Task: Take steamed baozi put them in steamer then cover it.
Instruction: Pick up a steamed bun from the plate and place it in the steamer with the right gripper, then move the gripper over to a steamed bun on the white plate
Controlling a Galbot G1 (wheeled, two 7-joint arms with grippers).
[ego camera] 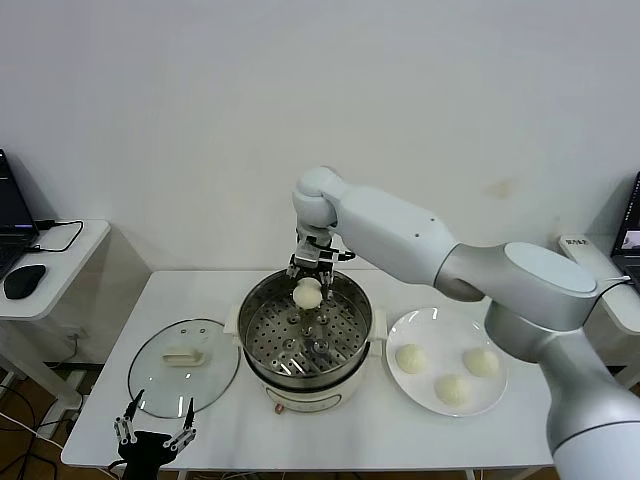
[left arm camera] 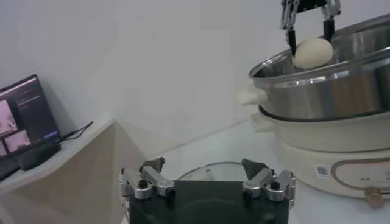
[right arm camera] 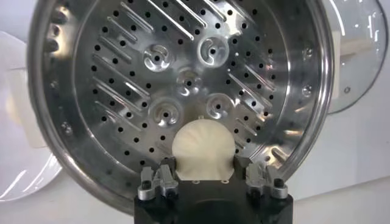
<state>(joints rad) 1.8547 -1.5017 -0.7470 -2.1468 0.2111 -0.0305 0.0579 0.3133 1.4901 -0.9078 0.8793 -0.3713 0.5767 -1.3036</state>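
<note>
One smooth, cream-white bun hangs above the far side of the steamer, over its perforated tray. The right gripper is clamped on it. Three buns lie on the plate to the right. The left gripper, fingers spread wide and empty, waits near the lid.
</note>
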